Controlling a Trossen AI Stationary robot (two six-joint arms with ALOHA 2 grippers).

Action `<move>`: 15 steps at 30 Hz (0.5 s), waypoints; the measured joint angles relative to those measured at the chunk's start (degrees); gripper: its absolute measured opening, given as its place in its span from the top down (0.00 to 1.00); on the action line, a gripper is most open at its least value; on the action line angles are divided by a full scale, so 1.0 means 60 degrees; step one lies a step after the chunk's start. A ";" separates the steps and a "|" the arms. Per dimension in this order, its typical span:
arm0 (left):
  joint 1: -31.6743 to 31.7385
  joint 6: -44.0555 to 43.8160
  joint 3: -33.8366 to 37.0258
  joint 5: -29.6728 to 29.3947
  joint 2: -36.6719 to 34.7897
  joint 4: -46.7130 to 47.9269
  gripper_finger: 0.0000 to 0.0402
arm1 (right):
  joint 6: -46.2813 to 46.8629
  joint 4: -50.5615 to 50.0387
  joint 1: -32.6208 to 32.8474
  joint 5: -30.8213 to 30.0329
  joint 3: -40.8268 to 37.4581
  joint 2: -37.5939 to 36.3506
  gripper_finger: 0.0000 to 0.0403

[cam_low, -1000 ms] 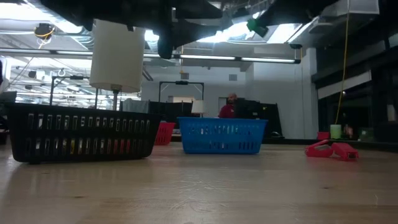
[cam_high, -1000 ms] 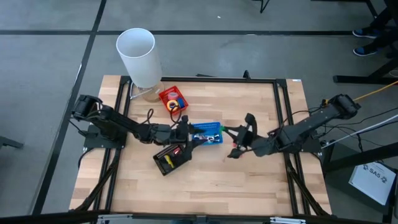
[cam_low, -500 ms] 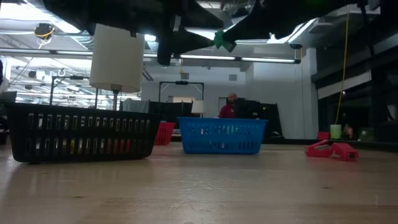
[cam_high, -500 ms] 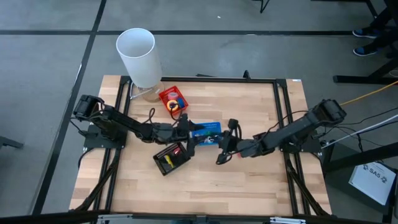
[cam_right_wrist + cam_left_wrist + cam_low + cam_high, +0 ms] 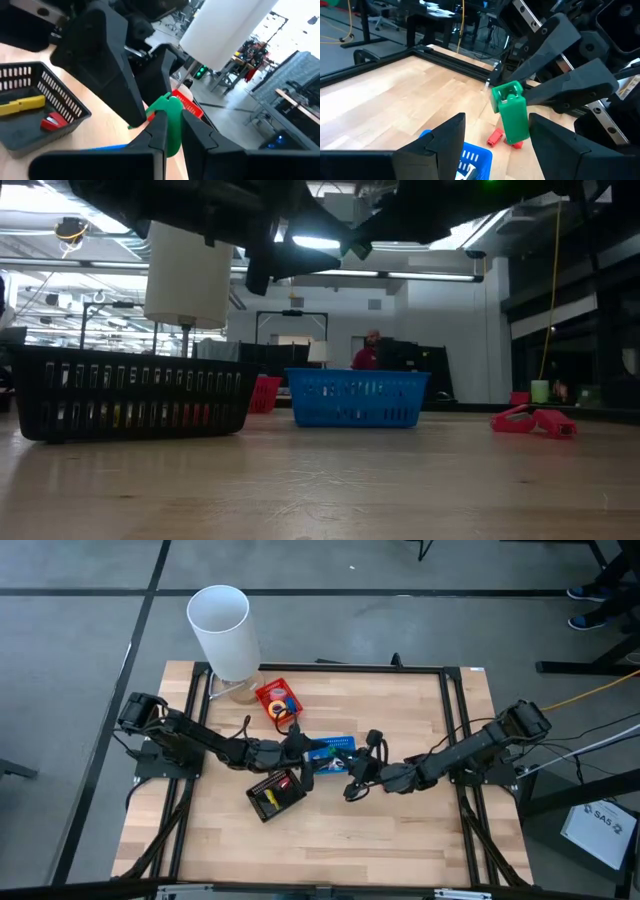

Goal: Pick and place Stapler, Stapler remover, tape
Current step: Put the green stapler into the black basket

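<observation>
My right gripper [image 5: 175,132] is shut on a small green stapler-like piece [image 5: 512,116] and hovers over the blue basket [image 5: 335,750], above the table. My left gripper [image 5: 495,145] is open. It hangs over the blue basket's left end [image 5: 303,755] and faces the green piece. A red jaw-shaped piece [image 5: 533,421] lies flat on the table under the right gripper. Tape rolls [image 5: 282,705] sit in the red basket [image 5: 268,692]. The black basket [image 5: 30,135] holds a yellow and a red piece. My right gripper pinches the green piece by its two opposite sides [image 5: 170,107] between both fingers [image 5: 580,85]. The fingers come from the table's right, slanting slightly down. The piece stands upright in the hold, lifted clear of the table, with its lower end [image 5: 517,135] free below the fingers.
A tall white cylinder [image 5: 222,628] stands at the table's far left corner. The black basket [image 5: 262,802] sits just in front of the blue one. Bare wood lies along the near edge and at the far right. People and desks show in the room behind.
My right gripper has moved toward the table's left, carrying the green piece in the air from right of centre up to the blue basket and the left gripper. It has stayed shut on the piece. The red piece on the table has not moved.
</observation>
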State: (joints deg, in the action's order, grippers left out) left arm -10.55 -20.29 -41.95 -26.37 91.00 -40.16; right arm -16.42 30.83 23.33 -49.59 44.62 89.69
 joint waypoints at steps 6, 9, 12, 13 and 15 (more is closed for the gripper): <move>-0.0008 0.0275 0.0000 0.0026 -0.0004 -0.0199 0.47 | -0.0122 0.0334 -0.0001 0.0264 0.0000 0.0000 0.92; -0.0096 0.0541 0.0000 -0.0003 -0.0004 -0.0385 0.48 | -0.0084 0.0321 0.0003 0.0503 0.0000 -0.0004 0.92; -0.0109 0.0576 0.0000 -0.0004 -0.0004 -0.0382 0.53 | -0.0091 0.0358 -0.0001 0.0519 0.0000 -0.0004 0.92; -0.0106 0.0576 0.0000 -0.0004 -0.0004 -0.0379 0.55 | -0.0091 0.0364 -0.0004 0.0520 0.0000 -0.0004 0.91; -0.0109 0.0577 0.0000 0.0017 -0.0004 -0.0364 0.60 | -0.0091 0.0364 -0.0004 0.0522 0.0000 -0.0004 0.91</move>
State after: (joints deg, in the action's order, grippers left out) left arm -11.20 -16.83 -41.95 -26.27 90.98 -42.35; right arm -16.97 33.01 23.31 -46.46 44.62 89.67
